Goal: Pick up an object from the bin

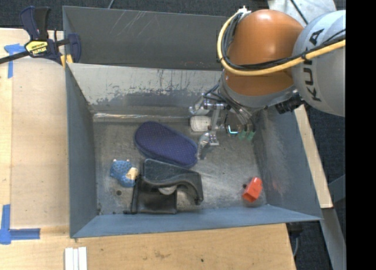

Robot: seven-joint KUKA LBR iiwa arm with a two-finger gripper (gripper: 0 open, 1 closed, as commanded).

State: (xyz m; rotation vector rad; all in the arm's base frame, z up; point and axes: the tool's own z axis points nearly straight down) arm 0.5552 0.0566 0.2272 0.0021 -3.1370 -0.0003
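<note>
Four loose items lie on the floor of the grey metal bin (79,163); one further piece is doubtful.

Camera view, entries:

1. Navy oval pad (164,143), flat, near the middle of the floor. Its right end lies just beside the pincer (210,129).
2. Black moulded piece with a strap-like arch (167,182), touching the pad's front edge and close to the front wall.
3. Light blue lump with a yellowish bit (121,170), front left, just beside the black piece.
4. Orange-red block (252,189), front right corner, well apart from the rest.
5. Small whitish piece (199,123), right at the pincer; item or robot part, cannot tell.

Robot: the arm enters from the right, its orange cover (261,45) above the back right of the bin. The pincer is low, near the back wall. Whether it is apart or together cannot be told.

Progress: judged early. Nothing is seen lifted, and all four items rest on the floor. The navy pad is the nearest candidate; closing on it and raising it are left to do.

Room: open floor lies to the right of the pad, between the pincer and the orange-red block. The back wall stands near behind the pincer. The sloped right wall is close under the arm. The front left is crowded.
</note>
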